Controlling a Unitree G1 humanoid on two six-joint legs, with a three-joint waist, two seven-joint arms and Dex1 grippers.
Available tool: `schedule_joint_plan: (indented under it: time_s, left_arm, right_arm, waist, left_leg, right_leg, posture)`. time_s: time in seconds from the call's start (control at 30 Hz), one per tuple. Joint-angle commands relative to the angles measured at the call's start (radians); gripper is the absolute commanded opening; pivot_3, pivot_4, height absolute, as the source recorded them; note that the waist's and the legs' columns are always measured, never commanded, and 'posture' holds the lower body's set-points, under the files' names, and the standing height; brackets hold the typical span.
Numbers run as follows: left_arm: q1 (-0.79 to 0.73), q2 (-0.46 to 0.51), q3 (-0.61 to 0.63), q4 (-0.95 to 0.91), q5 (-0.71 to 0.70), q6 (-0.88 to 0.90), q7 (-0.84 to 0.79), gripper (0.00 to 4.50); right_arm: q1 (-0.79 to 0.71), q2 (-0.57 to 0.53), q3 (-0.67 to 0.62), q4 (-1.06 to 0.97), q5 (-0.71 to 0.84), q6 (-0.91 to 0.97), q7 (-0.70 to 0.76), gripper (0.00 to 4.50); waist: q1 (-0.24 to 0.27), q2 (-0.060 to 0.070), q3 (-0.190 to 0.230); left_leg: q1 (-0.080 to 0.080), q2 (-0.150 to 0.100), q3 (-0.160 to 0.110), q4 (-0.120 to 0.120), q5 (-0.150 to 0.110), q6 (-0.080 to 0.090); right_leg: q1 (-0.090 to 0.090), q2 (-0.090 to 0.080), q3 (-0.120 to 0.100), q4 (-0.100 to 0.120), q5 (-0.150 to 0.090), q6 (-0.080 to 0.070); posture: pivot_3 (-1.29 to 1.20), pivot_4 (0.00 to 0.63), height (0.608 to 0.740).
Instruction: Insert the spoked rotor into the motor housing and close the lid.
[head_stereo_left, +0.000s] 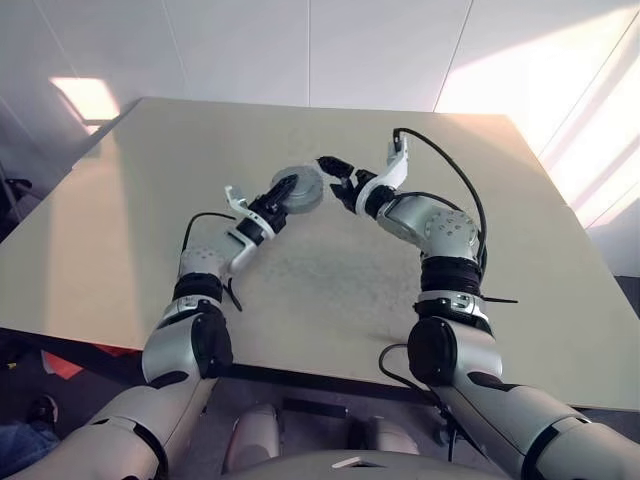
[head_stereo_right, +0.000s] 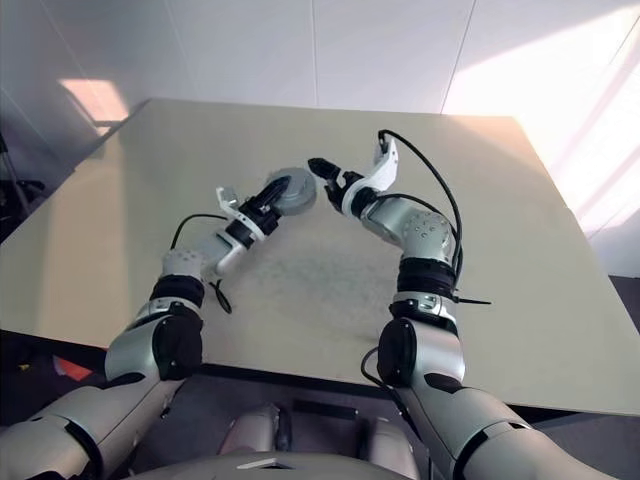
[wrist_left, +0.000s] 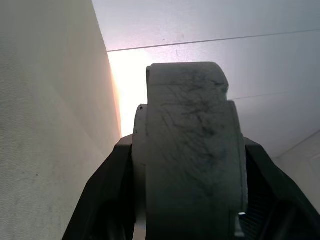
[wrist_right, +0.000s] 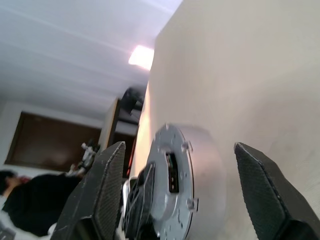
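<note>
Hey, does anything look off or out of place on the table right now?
Nothing stands out. The left gripper holds the round grey motor assembly above the table, and the right gripper stands open just beside it. No spills or visible damage.

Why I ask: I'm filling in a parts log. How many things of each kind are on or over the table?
Round grey motor housing, gripped in the left hand: 1
Robot hands, counting the left hand and the open right hand: 2
Beige table: 1
Total: 4
</note>
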Motion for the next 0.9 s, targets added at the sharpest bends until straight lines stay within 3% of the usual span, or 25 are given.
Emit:
schedule_joint_plan:
  time_s: [0.03, 0.27, 0.57, 0.8, 0.9]
  left_arm:
    - [-0.014, 0.020, 0.053, -0.020, 0.000, -0.150, 0.046, 2.36]
    - [0.005, 0.114, 0.143, 0.063, 0.052, -0.458, 0.256, 2.36]
    - [0.022, 0.195, 0.165, 0.160, 0.112, -0.651, 0.402, 2.36]
    - [0.019, 0.272, 0.181, 0.174, 0.131, -0.738, 0.431, 4.40]
    - [0.018, 0.342, 0.188, 0.186, 0.142, -0.783, 0.439, 4.40]
  right_arm:
    - [-0.029, -0.023, -0.014, 0.017, -0.028, -0.098, -0.014, 3.78]
    - [-0.021, -0.027, -0.016, 0.036, -0.020, -0.098, -0.013, 3.78]
    - [-0.030, -0.022, 0.002, 0.065, -0.020, -0.081, 0.007, 3.78]
    - [-0.039, -0.031, 0.024, 0.104, -0.015, -0.002, 0.051, 3.80]
    - [-0.042, -0.036, 0.046, 0.116, -0.027, 0.028, 0.078, 3.80]
  waist:
    - [-0.002, 0.000, 0.000]
    - [-0.008, 0.000, 0.000]
    - [-0.012, -0.002, 0.000]
    - [-0.042, -0.002, 0.000]
    - [-0.045, -0.002, 0.000]
  left_leg:
    - [0.000, 0.000, 0.000, 0.000, 0.000, 0.000]
    - [0.000, 0.001, 0.000, 0.000, 0.000, 0.000]
    - [0.004, 0.001, 0.000, 0.000, 0.000, -0.001]
    - [0.017, 0.007, 0.000, -0.002, 0.005, -0.009]
    - [0.017, 0.009, 0.000, -0.003, 0.006, -0.010]
  right_leg:
    - [0.000, 0.000, 0.000, 0.000, 0.000, 0.000]
    - [0.000, 0.001, 0.000, 0.000, 0.000, 0.000]
    - [0.003, 0.001, 0.001, 0.001, 0.000, -0.001]
    - [0.011, 0.006, 0.001, 0.001, 0.001, -0.003]
    - [0.010, 0.009, 0.000, 0.001, 0.002, -0.007]
  posture:
    - [0.00, 0.000, 0.740]
    - [0.00, 0.000, 0.740]
    - [0.00, 0.000, 0.740]
    - [0.00, 0.000, 0.740]
    - [0.00, 0.000, 0.740]
